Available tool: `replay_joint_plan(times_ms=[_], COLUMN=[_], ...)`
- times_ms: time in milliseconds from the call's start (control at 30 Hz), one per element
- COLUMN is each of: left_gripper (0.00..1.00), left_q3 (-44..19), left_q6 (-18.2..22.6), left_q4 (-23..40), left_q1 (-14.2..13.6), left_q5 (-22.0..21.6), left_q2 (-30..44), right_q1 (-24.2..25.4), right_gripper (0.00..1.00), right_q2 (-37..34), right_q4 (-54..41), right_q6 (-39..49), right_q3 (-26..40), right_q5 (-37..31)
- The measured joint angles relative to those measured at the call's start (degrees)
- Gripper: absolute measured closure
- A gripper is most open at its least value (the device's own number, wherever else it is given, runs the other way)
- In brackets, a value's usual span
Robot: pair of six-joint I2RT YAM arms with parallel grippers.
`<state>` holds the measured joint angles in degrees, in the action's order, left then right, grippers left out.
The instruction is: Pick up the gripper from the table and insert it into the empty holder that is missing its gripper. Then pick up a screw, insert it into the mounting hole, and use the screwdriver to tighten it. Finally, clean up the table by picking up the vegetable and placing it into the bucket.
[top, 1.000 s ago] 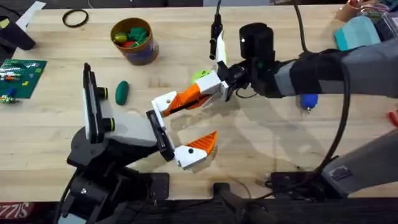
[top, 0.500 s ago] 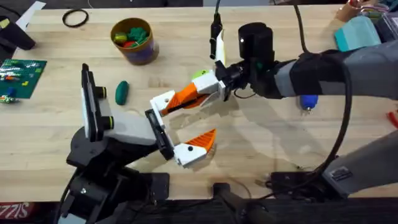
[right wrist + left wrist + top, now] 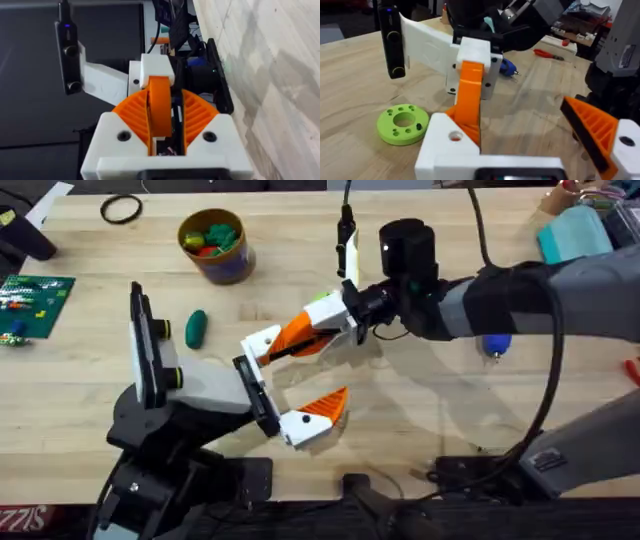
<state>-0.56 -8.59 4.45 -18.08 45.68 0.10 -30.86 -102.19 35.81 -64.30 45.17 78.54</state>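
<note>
The right gripper (image 3: 322, 330), white with orange ribbed pads, has its jaws pressed on a white-and-orange finger part (image 3: 160, 107), seen edge-on between the two pads in the right wrist view. That finger is the upper finger of the left gripper (image 3: 285, 385), whose own jaws stand spread wide: one white finger (image 3: 262, 343) is the held part, the other (image 3: 318, 415) sits well apart, nearer the arms' bases. In the left wrist view the orange part (image 3: 470, 97) runs from the left finger up to the right arm's white mount.

Just beside the joined fingers a flat lime-green ring with small holes (image 3: 402, 123) lies on the light wooden plank table (image 3: 420, 410). The stubby bright-blue screwdriver (image 3: 496, 343) lies on the near side of the right arm, partly hidden by it. A dark green oval vegetable (image 3: 195, 328) lies near the left arm, apart from the round mustard-yellow bucket (image 3: 214, 248), which holds coloured pieces. A thin black ring (image 3: 121, 210) lies toward the far left edge.
</note>
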Motion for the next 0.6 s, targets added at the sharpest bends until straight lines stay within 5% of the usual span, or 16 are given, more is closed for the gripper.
replay_joint_plan(times_ms=[400, 600], left_gripper=[0.014, 0.015], left_q3=[0.0, 0.0], left_q6=[0.8, 1.3], left_q4=[-0.1, -0.1], left_q1=[0.0, 0.0], left_q5=[0.0, 0.1], left_q2=[-0.1, -0.1], right_q1=[-0.4, -0.4], right_gripper=[0.569, 0.337], right_q2=[-0.1, -0.2], right_q4=[-0.3, -0.5], right_q6=[-0.1, -0.3], right_q3=[0.0, -0.1], right_q5=[-0.9, -0.7])
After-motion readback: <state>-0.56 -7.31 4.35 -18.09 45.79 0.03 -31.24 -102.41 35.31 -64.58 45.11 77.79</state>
